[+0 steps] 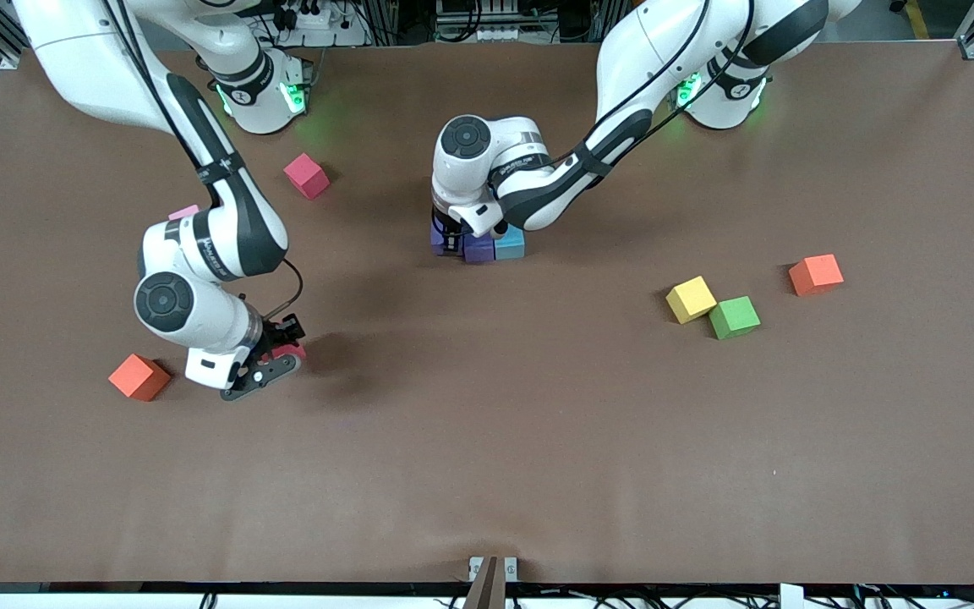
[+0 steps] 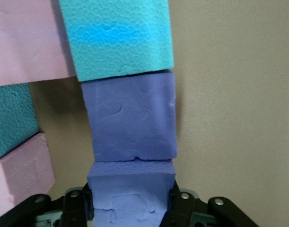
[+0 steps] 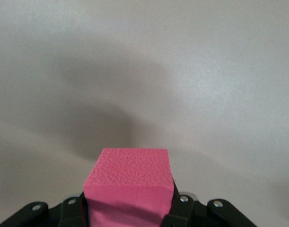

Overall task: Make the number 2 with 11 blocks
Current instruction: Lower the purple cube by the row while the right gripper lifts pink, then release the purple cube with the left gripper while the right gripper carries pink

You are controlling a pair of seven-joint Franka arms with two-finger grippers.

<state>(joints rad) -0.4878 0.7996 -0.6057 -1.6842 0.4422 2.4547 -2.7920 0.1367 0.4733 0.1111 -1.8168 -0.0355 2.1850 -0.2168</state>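
Left gripper [image 2: 130,208]: low at the table's middle, clamped on a purple block [image 2: 130,196] at the end of the partly built digit.
Digit [image 1: 480,245]: a row of purple block [image 2: 129,118] and light blue block [image 2: 118,38], with pink and blue blocks beside it; mostly hidden under the arm in the front view.
Right gripper [image 3: 130,208]: toward the right arm's end, clamped on a pink block [image 3: 130,182], beside an orange block [image 1: 139,376].
Loose blocks: red one [image 1: 307,176] near the right arm's base; yellow [image 1: 691,299] and green [image 1: 734,317] touching, orange [image 1: 816,274] near them.
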